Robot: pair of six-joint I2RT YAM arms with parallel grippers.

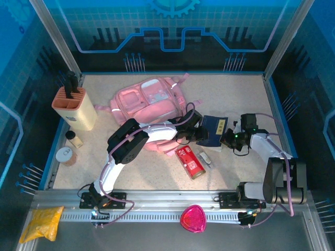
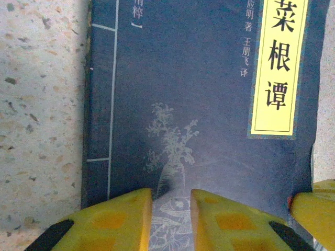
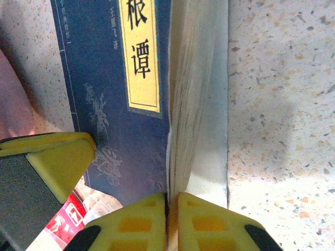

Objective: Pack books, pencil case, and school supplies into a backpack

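Observation:
The navy-blue book (image 1: 213,130) with a yellow title strip lies flat right of the pink backpack (image 1: 152,104). My left gripper (image 1: 198,135) rests low over the book's cover (image 2: 199,104). Its fingers (image 2: 120,217) stand a narrow gap apart and only the cover shows between them (image 2: 171,196). My right gripper (image 1: 229,138) is at the book's right edge, shut (image 3: 172,197) on the cover where the pages (image 3: 191,104) fan up. The red pencil case (image 1: 189,162) lies in front of the book, also seen as the red case (image 3: 65,219). A small grey-white piece (image 1: 205,157) lies beside it.
A beige knife block (image 1: 76,107) and two small jars (image 1: 66,156) stand at the left of the speckled table (image 1: 131,167). A yellow bag (image 1: 44,222) and a pink heart-shaped thing (image 1: 192,218) lie on the front rail. Blue walls enclose the table.

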